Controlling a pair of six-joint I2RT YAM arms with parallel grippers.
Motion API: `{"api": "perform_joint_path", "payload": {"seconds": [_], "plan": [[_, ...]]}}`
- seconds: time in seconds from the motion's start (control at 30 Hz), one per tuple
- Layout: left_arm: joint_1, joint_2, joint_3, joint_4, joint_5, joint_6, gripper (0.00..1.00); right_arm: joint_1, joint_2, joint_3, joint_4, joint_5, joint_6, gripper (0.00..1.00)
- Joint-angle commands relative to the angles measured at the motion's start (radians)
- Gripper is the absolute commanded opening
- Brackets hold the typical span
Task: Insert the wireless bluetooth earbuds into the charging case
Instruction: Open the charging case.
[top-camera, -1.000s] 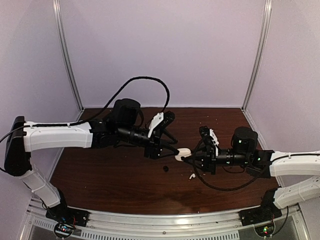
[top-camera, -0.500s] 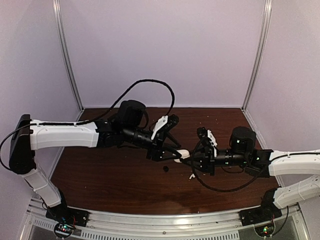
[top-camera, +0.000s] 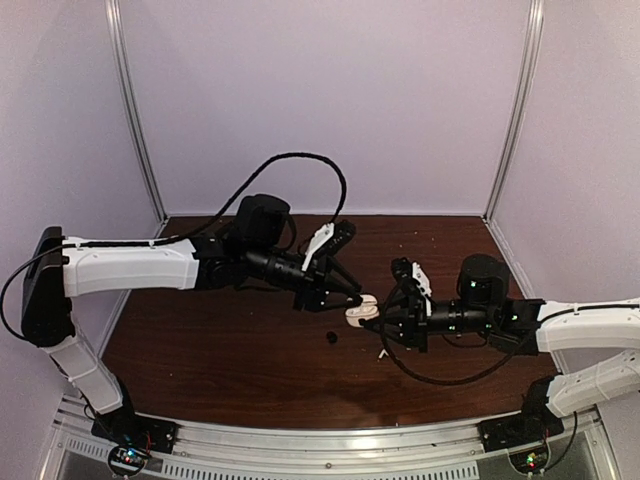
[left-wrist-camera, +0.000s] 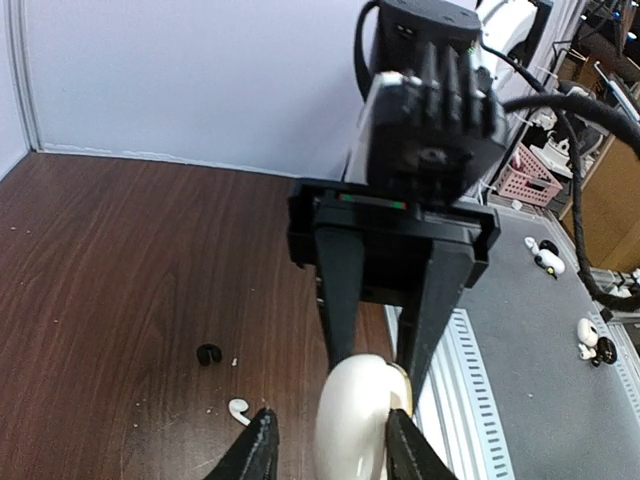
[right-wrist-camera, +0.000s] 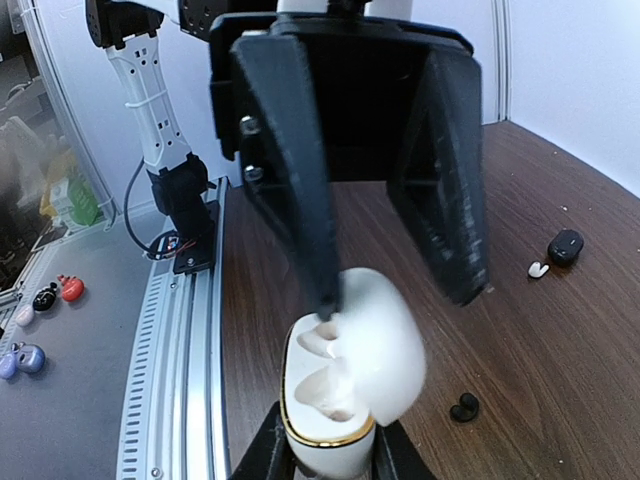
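Note:
My right gripper (right-wrist-camera: 325, 460) is shut on a white charging case (right-wrist-camera: 330, 405) with a gold rim, held above the table. Its lid (right-wrist-camera: 395, 345) stands open and two hollow sockets show. In the top view the case (top-camera: 360, 309) sits between both grippers. My left gripper (left-wrist-camera: 330, 448) is open and straddles the lid. One of its fingers (right-wrist-camera: 310, 220) touches the case by the hinge, while the other stands clear. A white earbud (left-wrist-camera: 238, 408) and a black earbud (left-wrist-camera: 208, 353) lie on the wood below, also visible as white earbud (top-camera: 382, 352) and black earbud (top-camera: 331, 337).
Another white earbud (right-wrist-camera: 537, 269) and a small black rounded piece (right-wrist-camera: 566, 245) lie farther back on the table. A metal rail (top-camera: 320, 435) runs along the near edge. A black cable (top-camera: 300, 160) loops above the left arm. Walls close the back and sides.
My left gripper has stayed at the case and its jaws have narrowed around the lid. The right gripper has shifted slightly left with the case.

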Motion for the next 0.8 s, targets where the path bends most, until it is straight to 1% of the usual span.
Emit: {"api": "perform_joint_path", "payload": {"seconds": [0.0, 0.1, 0.3, 0.4, 0.5, 0.57, 0.63, 0.73, 0.77], "plan": [[0.034, -0.012, 0.008, 0.081, -0.039, -0.039, 0.38, 0.023, -0.007, 0.018, 0.019, -0.023, -0.021, 0.03], [0.04, -0.013, 0.003, 0.081, -0.062, -0.042, 0.38, 0.023, -0.009, 0.019, 0.02, -0.016, -0.018, 0.02], [0.042, -0.017, -0.005, 0.082, -0.06, -0.033, 0.38, 0.02, -0.008, 0.012, 0.042, -0.001, 0.019, 0.02], [0.052, -0.035, -0.018, 0.1, -0.07, -0.051, 0.46, 0.003, -0.006, -0.001, 0.064, 0.004, 0.064, 0.02], [0.087, -0.068, -0.056, 0.177, -0.072, -0.108, 0.52, -0.023, -0.012, -0.026, 0.101, -0.007, 0.114, 0.02], [0.117, -0.093, -0.089, 0.229, -0.091, -0.151, 0.54, -0.042, -0.023, -0.044, 0.124, -0.02, 0.147, 0.02], [0.144, -0.111, -0.109, 0.251, -0.149, -0.181, 0.56, -0.065, -0.037, -0.064, 0.146, -0.028, 0.18, 0.02], [0.167, -0.104, -0.112, 0.229, -0.215, -0.183, 0.56, -0.102, -0.057, -0.098, 0.179, -0.05, 0.229, 0.02], [0.168, -0.093, -0.101, 0.203, -0.208, -0.16, 0.55, -0.114, -0.063, -0.106, 0.189, -0.056, 0.245, 0.02]]}}
